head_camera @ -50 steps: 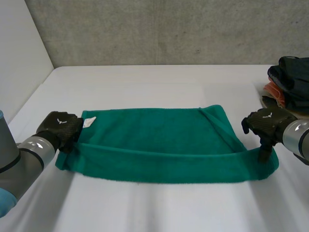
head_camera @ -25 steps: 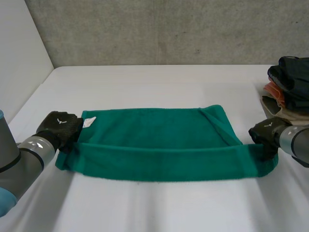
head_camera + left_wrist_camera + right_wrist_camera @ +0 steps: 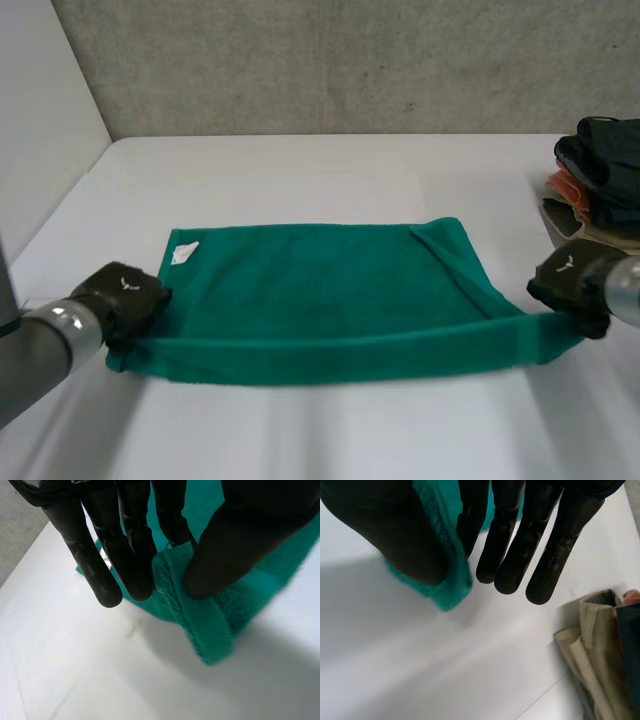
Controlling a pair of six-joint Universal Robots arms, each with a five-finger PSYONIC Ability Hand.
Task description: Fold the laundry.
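A green towel (image 3: pixel 320 290) lies flat on the white table (image 3: pixel 330 170), its long near edge raised and stretched between both hands. A white tag (image 3: pixel 185 252) sits at its far left corner. My left hand (image 3: pixel 125 295) pinches the near left corner; in the left wrist view the towel (image 3: pixel 210 625) is squeezed between the thumb and fingers (image 3: pixel 125 555). My right hand (image 3: pixel 568 282) holds the near right corner. In the right wrist view the thumb presses the towel (image 3: pixel 447 577) against one finger while the other fingers (image 3: pixel 540 545) hang straight.
A pile of folded clothes (image 3: pixel 600 180) in dark, orange and beige stands at the table's right edge, close to my right hand, with its beige part (image 3: pixel 597 645) just past the fingertips. A white wall runs along the table's left side.
My right hand has shut on the near right corner. Both hands have drawn towards the table's near side, lifting and stretching the towel's near edge.
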